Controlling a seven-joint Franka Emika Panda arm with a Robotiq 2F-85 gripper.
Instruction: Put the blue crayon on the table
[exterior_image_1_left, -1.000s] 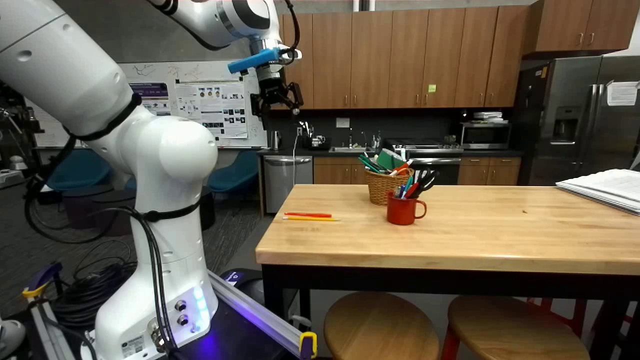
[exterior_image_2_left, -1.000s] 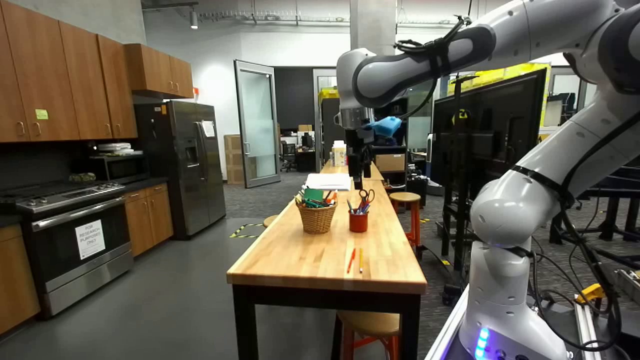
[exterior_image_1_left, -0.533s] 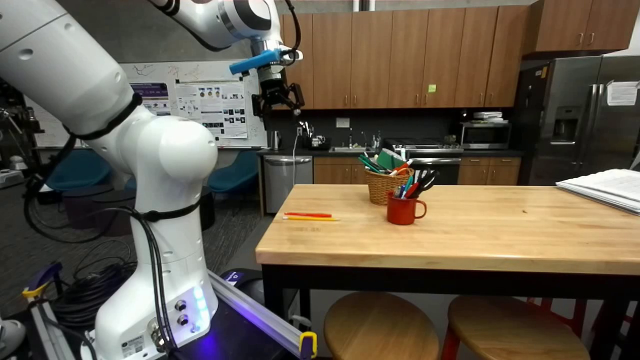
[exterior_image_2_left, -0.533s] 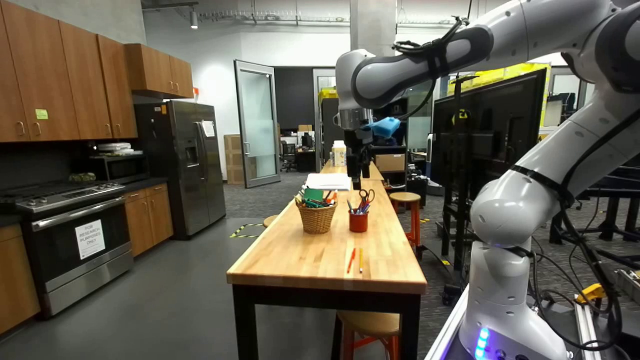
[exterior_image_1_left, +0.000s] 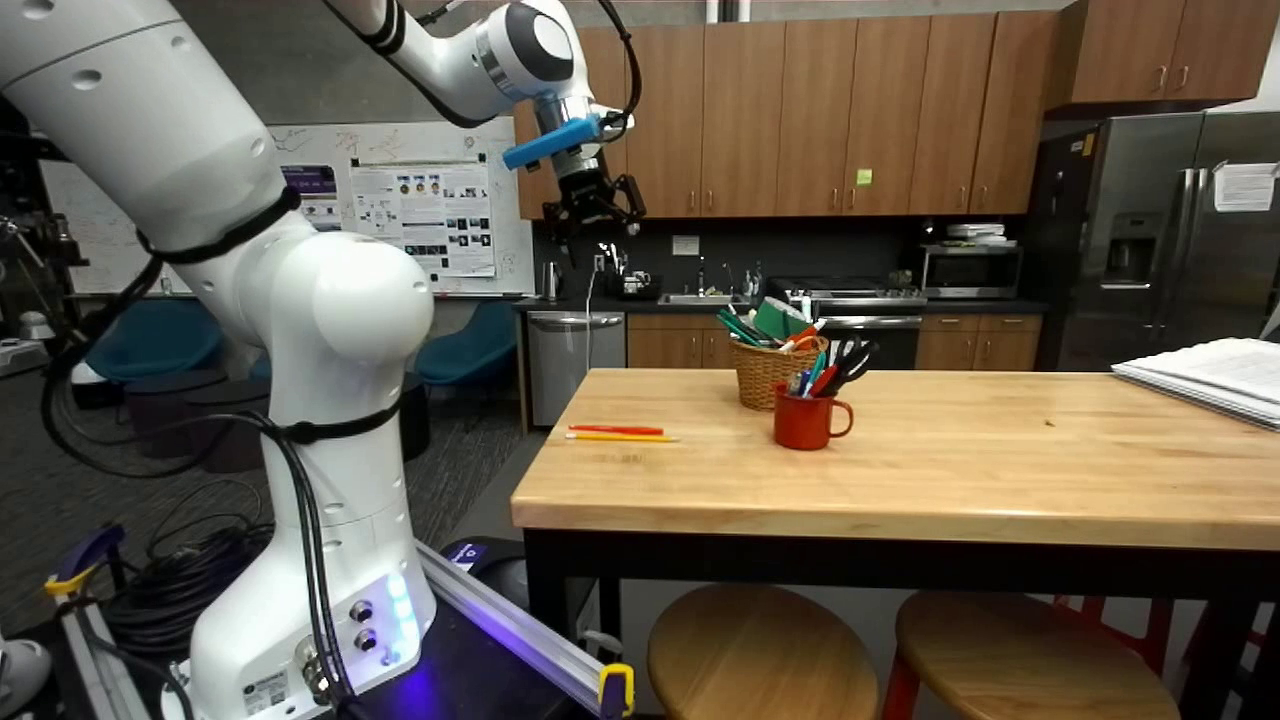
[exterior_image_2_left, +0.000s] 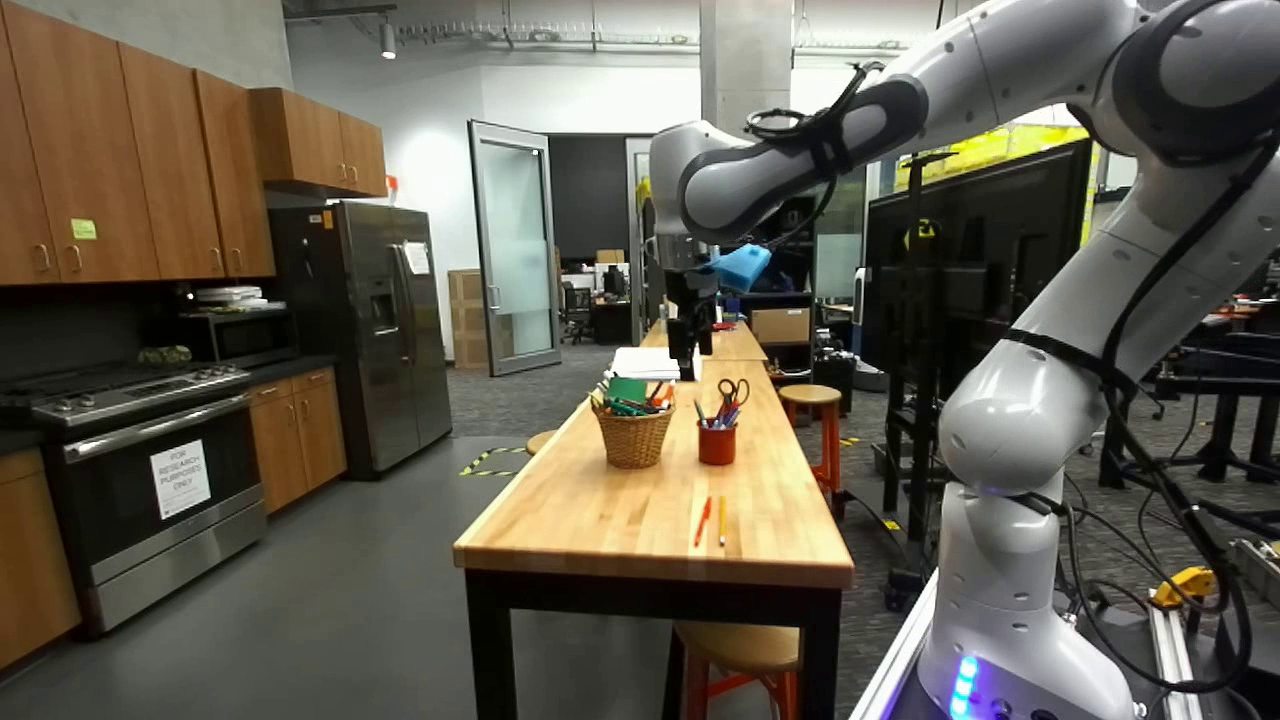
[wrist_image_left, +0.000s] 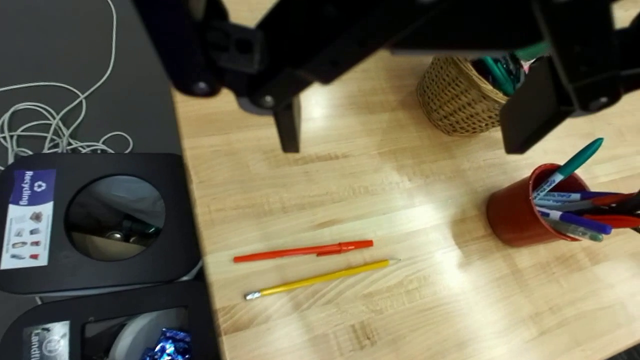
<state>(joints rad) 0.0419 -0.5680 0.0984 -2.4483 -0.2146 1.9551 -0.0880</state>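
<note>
Red mug (wrist_image_left: 512, 217), upright on the wooden table (wrist_image_left: 425, 315).
Blue-capped marker (wrist_image_left: 584, 222), teal-capped marker (wrist_image_left: 575, 162): in mug; whether the former is the blue crayon, cannot tell. Wicker basket (wrist_image_left: 457, 102): just beside mug. Red pen (wrist_image_left: 300, 251), yellow pencil (wrist_image_left: 322, 278): apart from mug, toward table's end. Gripper (wrist_image_left: 402, 145): higher than mug, jaws wide apart.

wrist view: basket (wrist_image_left: 454, 102) partly hidden behind tool (wrist_image_left: 401, 149) | in an exterior view: bench (exterior_image_1_left: 1000, 480), papers (exterior_image_1_left: 1215, 372) cut off right
</note>
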